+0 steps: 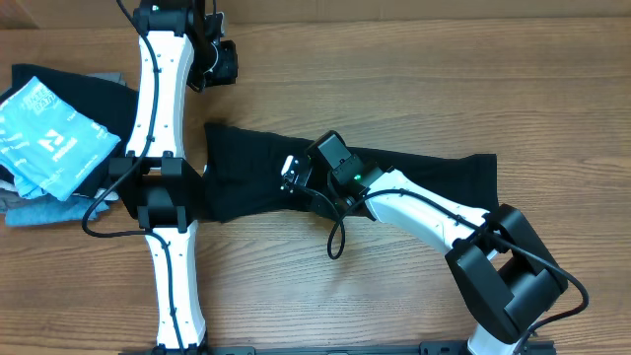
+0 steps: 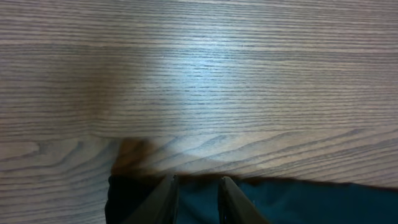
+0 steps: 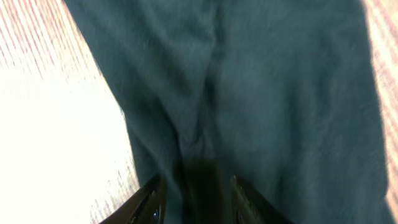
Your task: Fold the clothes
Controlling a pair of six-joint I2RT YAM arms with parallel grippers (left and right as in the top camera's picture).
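Right gripper [image 3: 198, 183]: sitting low over the black garment [image 3: 267, 93], its fingers [image 3: 152, 199] standing apart. A crease of cloth is running up from the shadowed gap between them. Whether any cloth is being pinched cannot be told.

Garment [image 1: 242, 168]: lying spread across the middle of the worktop [image 1: 394, 79], reaching from beside the left arm to the right side. The right gripper [image 1: 293, 176] is resting over its centre-left part.

Left gripper [image 2: 196, 183]: hanging with fingers [image 2: 165, 202] released and a little apart, nothing showing between them. Bare worktop [image 2: 199, 74] is filling most of its view, with a dark cloth edge crossing the bottom. In the overhead view the left gripper [image 1: 219, 61] is showing near the far edge, apart from the garment.

Pile [image 1: 49, 138]: lying at the far left of the worktop, a light-blue printed piece topping black and grey cloth.
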